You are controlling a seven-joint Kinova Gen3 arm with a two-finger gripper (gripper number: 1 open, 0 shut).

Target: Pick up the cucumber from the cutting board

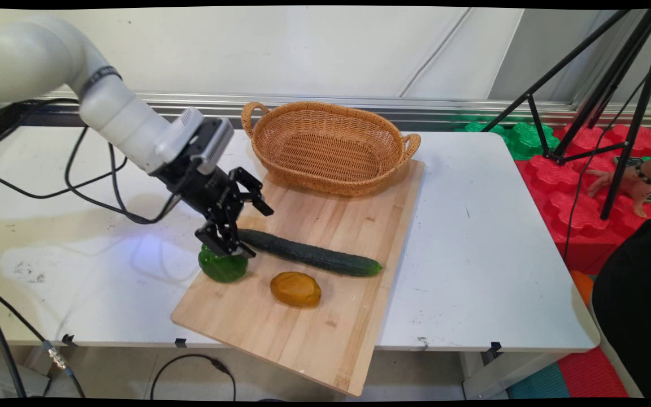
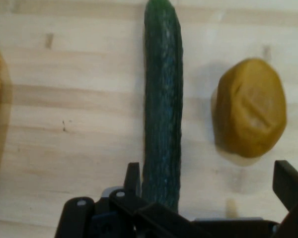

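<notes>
Cucumber [image 1: 311, 255] lies crosswise on the wooden board [image 1: 331, 333], which rests on the bench [image 1: 472, 254]. The wicker basket [image 1: 328, 147] occupies the board's far end. The gripper [image 1: 241, 229], jaws released, straddles the cucumber's end beside the green pepper [image 1: 222, 268]. The yellow-brown fruit [image 1: 295, 289] lies near.

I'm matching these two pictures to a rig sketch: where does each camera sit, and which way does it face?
Main view: fixed above the table's near side, looking down across the cutting board and basket to the wall; shows arm and gripper.
Hand view: on the hand, looking along the gripper down at the board; shows linkage and fingers.
Shared: cucumber, yellow fruit, board.
</notes>
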